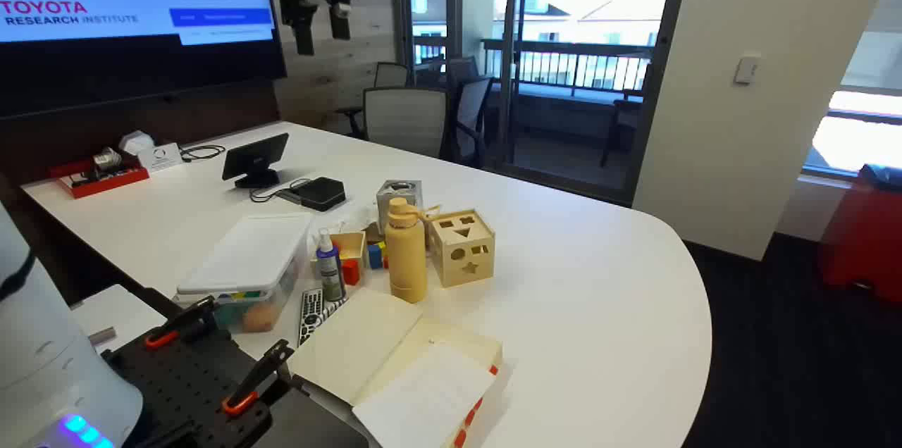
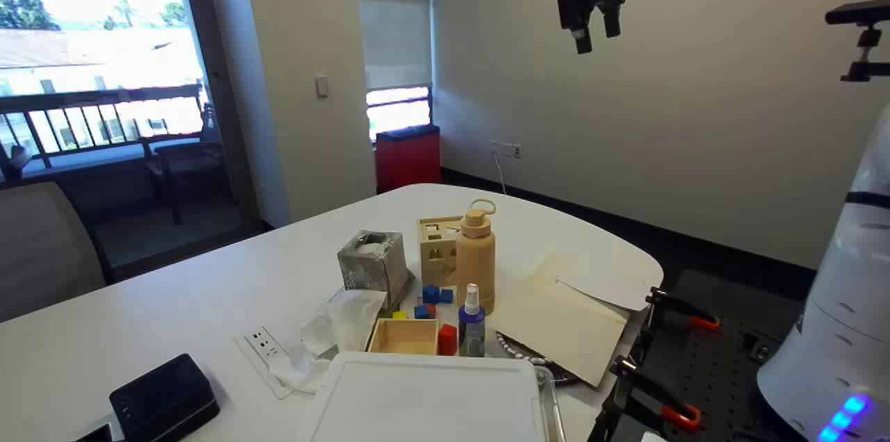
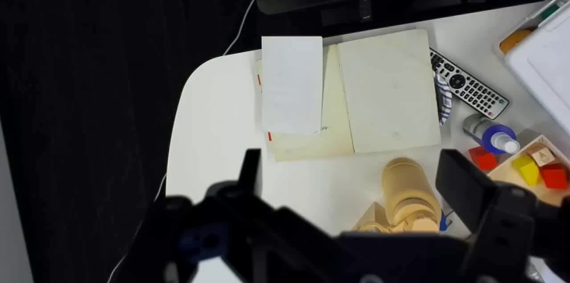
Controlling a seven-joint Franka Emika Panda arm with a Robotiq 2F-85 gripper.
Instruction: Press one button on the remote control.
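On the open book [image 3: 392, 91] lies a sheet of paper [image 3: 291, 85], and just beside the book's edge the remote [image 3: 468, 83] slants away from it. Near the book stand the spray bottle [image 3: 490, 132] and the yellow bottle [image 3: 405, 185], with the lidded box [image 1: 250, 251] farther off. Much higher than the book hangs the gripper [image 1: 322, 40], its two fingers apart.
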